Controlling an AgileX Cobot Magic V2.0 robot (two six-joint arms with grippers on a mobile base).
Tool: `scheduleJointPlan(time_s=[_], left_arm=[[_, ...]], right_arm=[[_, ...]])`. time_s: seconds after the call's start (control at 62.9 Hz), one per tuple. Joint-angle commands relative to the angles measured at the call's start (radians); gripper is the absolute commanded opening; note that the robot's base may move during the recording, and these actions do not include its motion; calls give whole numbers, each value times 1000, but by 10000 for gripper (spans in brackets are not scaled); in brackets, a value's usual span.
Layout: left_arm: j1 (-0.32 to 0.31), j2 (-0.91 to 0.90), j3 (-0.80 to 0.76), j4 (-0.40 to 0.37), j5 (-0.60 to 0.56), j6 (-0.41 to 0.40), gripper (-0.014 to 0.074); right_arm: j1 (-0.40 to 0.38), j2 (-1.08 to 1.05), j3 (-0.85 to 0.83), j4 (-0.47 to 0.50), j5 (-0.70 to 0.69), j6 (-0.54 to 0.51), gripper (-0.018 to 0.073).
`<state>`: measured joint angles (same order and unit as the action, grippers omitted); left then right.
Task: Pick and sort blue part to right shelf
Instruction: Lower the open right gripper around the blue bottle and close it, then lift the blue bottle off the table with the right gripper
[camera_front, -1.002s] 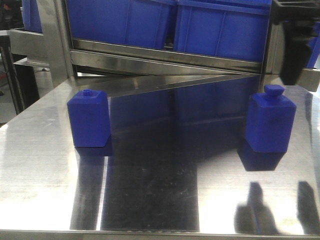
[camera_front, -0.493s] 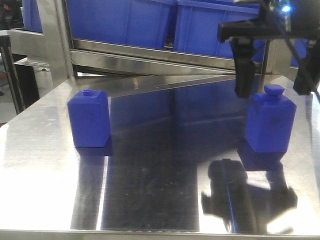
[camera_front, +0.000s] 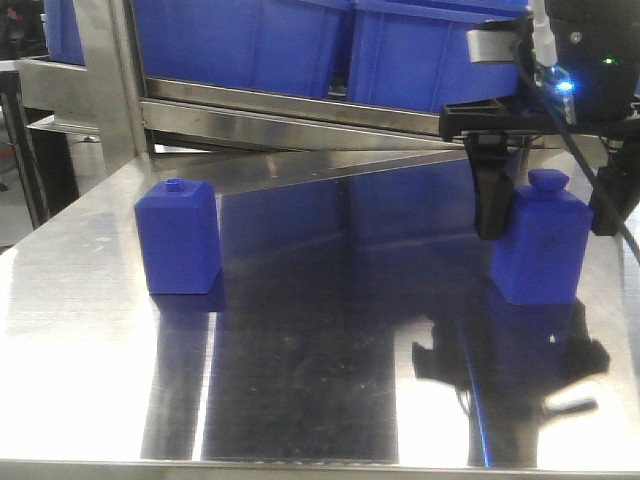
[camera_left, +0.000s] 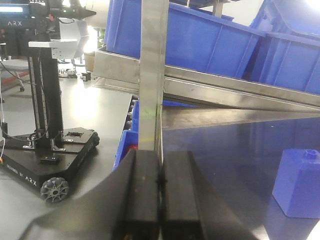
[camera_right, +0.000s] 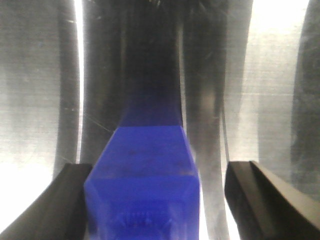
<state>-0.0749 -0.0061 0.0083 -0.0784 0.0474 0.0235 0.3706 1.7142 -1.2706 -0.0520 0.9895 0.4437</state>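
Our right gripper (camera_front: 548, 228) is spread wide, clamping nothing. Its black fingers (camera_front: 488, 200) stand either side of the blue bottle-shaped plastic part (camera_front: 540, 255), which sits upright between them on the polished steel table (camera_front: 330, 380). In the wrist view one finger lies just beside the part and the other stands apart from it. Our left gripper (camera_left: 160, 192) is clenched on nothing, with a second blue block (camera_left: 300, 182) ahead to its right. Blue plastic bins (camera_front: 300, 40) sit on the shelf beyond.

White "ARX" stands on the black unit (camera_left: 20, 21) atop the mast; "ARX" repeats on the wheeled base (camera_left: 47, 155) below it.
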Motion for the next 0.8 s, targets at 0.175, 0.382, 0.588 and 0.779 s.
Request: scheduleJointPlan(time_s=[0.175, 0.382, 0.588, 0.779], left_arm=[[0, -23, 22, -8, -84, -3, 133], [0, -23, 22, -8, -84, -3, 133], [0, -23, 22, -8, -84, -3, 133], [0, -23, 22, -8, -84, -3, 133]], right_arm=[[-4, -3, -18, -3, -16, -32, 603], [-4, -2, -18, -3, -22, -32, 561], [-4, -12, -18, -3, -21, -32, 423], [-10, -82, -18, -5, -20, -36, 423]])
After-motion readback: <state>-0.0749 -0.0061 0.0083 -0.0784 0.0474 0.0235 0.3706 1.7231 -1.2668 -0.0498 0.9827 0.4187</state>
